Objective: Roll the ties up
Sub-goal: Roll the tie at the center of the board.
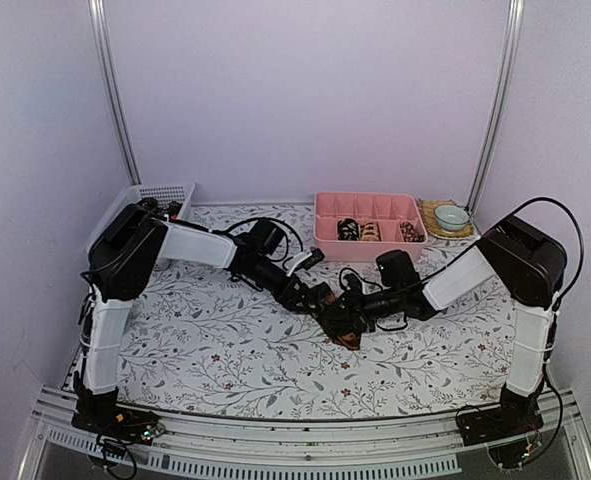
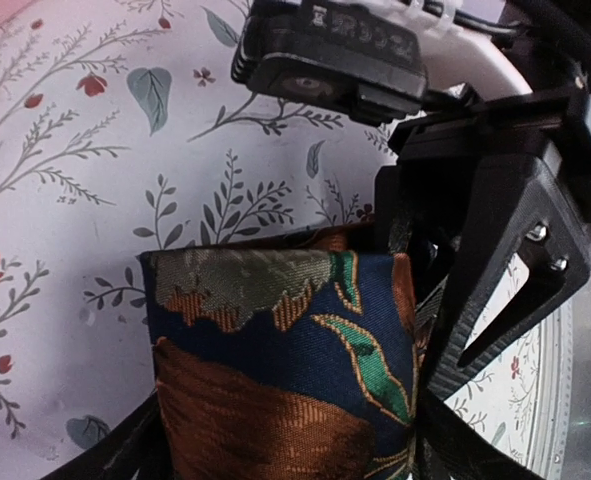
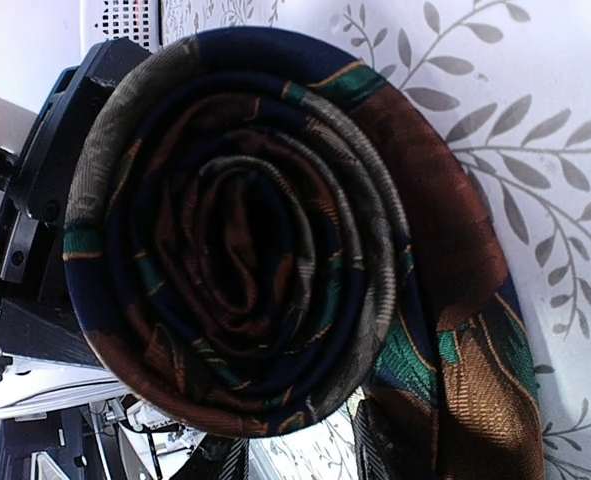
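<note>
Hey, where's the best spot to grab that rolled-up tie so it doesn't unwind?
Probably grip the rolled tie across its curved outer wall, pressing from opposite sides, with one side pinning the loose tail where it leaves the coil. Come in facing the open spiral end, since squeezing the layers inward should keep them wound.

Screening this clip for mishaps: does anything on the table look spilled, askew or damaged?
Nothing stands out. The tie coil at mid-table is evenly wound, with only its tail hanging loose. The pink tray sits upright at the back, with rolled ties inside its compartments. Nothing has spilled.
</note>
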Controlling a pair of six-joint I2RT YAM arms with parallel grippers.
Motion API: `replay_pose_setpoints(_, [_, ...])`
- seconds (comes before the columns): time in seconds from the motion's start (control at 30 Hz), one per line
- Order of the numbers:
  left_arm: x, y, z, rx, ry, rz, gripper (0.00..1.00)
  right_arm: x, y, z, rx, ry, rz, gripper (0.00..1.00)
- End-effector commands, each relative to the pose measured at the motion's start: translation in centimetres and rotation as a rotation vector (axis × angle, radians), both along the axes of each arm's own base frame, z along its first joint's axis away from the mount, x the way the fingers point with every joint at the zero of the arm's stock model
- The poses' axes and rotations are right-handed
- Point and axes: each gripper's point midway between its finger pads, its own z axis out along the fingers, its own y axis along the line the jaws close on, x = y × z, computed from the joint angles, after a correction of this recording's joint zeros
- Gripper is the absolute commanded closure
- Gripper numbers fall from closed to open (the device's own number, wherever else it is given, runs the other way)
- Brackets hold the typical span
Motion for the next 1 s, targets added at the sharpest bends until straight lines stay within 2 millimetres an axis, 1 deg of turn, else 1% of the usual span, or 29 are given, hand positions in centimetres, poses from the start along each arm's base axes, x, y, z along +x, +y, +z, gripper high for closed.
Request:
replay_pose_setpoints(0.0, [-0.3, 0.0, -1.7, 0.020, 0.057, 0.022, 0.28, 0.7, 0.2, 6.0, 0.066, -0.136, 0.015, 0.64])
replay_pose_setpoints(0.07, [0.0, 0.1, -1.9, 0.028, 0.055, 0.043, 0.31, 0.7, 0.1, 7.7, 0.078, -0.178, 0.016, 0.64])
replay_pose_setpoints(0.13, [0.3, 0.0, -1.8, 0.031, 0.046, 0.060, 0.32, 0.8, 0.0, 9.4, 0.088, -0.220, 0.015, 0.63])
replay_pose_setpoints(0.27, [1.0, 0.0, -1.3, 0.043, 0.031, 0.111, 0.37, 0.9, -0.6, 12.9, 0.095, -0.306, -0.005, 0.63])
replay_pose_setpoints(0.37, [1.3, 0.2, -0.9, 0.069, 0.006, 0.163, 0.37, 1.2, -1.3, 14.1, 0.084, -0.332, -0.040, 0.62])
replay_pose_setpoints(0.43, [1.3, 0.4, -0.7, 0.096, -0.007, 0.211, 0.37, 1.6, -2.0, 13.9, 0.054, -0.329, -0.076, 0.62])
replay_pose_setpoints(0.53, [0.9, 0.3, -0.6, 0.122, 0.001, 0.285, 0.35, 2.4, -3.1, 12.9, 0.017, -0.313, -0.120, 0.61])
replay_pose_setpoints(0.6, [0.0, 0.1, -0.9, 0.143, 0.020, 0.326, 0.34, 2.7, -3.5, 11.9, 0.004, -0.291, -0.125, 0.60])
replay_pose_setpoints(0.67, [-0.8, -0.2, -0.8, 0.146, 0.025, 0.364, 0.32, 3.0, -3.7, 10.8, -0.010, -0.271, -0.127, 0.60])
replay_pose_setpoints(0.77, [-2.1, -0.9, -0.3, 0.120, 0.046, 0.406, 0.23, 3.2, -3.9, 9.3, -0.029, -0.243, -0.121, 0.60])
replay_pose_setpoints(0.8, [-2.6, -1.1, -0.1, 0.110, 0.053, 0.415, 0.22, 3.2, -4.0, 9.0, -0.034, -0.238, -0.121, 0.60])
replay_pose_setpoints(0.9, [-3.3, -1.5, 0.8, 0.067, 0.062, 0.448, 0.14, 3.4, -4.2, 8.6, -0.037, -0.233, -0.124, 0.60])
replay_pose_setpoints(0.93, [-3.4, -1.5, 1.0, 0.058, 0.060, 0.460, 0.03, 3.4, -4.3, 8.5, -0.037, -0.231, -0.120, 0.60])
replay_pose_setpoints(0.97, [-3.3, -1.4, 1.3, 0.049, 0.054, 0.472, 0.00, 3.5, -4.3, 8.4, -0.038, -0.229, -0.117, 0.60])
